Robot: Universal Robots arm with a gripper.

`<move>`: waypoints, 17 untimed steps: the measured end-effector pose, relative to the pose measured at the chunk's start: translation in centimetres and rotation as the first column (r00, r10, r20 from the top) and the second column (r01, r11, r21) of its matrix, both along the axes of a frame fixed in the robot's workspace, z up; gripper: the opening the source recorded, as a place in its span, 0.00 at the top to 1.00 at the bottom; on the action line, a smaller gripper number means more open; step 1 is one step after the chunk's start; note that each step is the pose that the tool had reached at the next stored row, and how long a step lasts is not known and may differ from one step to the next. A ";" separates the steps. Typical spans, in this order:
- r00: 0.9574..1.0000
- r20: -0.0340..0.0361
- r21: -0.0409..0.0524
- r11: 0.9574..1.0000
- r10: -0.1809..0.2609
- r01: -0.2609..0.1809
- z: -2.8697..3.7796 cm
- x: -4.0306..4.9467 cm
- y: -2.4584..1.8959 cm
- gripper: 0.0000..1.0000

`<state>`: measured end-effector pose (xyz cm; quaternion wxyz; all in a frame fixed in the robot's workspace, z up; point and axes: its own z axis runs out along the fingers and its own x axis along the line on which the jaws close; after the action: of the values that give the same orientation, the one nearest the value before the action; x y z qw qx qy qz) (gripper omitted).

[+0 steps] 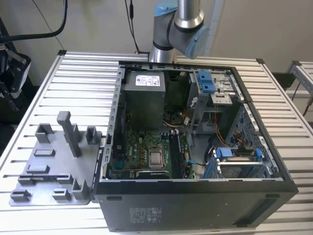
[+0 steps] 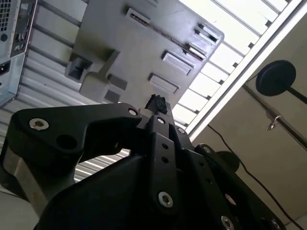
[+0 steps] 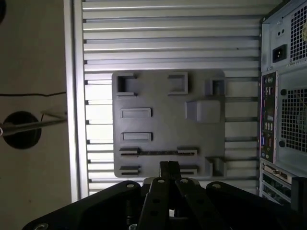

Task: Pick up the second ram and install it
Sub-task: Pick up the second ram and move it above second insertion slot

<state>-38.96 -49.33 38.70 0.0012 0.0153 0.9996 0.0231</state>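
First wrist view: claw (image 3: 169, 168) hangs high over grey fixture (image 3: 163, 96) on bench (image 3: 168, 28), tips together, holding nothing. Second ram (image 3: 158, 153) stands on edge between two of fixture's slotted holders, thin dark line, untouched, well below claw. Open computer case (image 1: 195, 205) sits beside fixture in exterior view. Step in hand, by my reading: approach for pick. Pick calls for tips parted, squared across stick's thin edge, straight descent.

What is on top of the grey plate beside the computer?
The grey plate holds upright posts and small holders. A thin dark ram stick rests in two holders. The arm's fingers cover part of the next row, so what sits there is hidden.
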 end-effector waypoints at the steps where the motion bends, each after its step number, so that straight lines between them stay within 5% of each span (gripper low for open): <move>1: 1.000 0.000 0.000 1.000 0.004 -0.004 0.00 0.00 0.00 0.89; 9: 0.998 0.000 0.000 0.998 0.062 -0.062 0.00 0.00 0.00 0.89; 17: 0.989 0.000 0.000 0.989 0.149 -0.149 0.00 0.00 0.00 0.89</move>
<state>-38.95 -49.33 38.70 -0.0005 -0.0595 0.9980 0.0230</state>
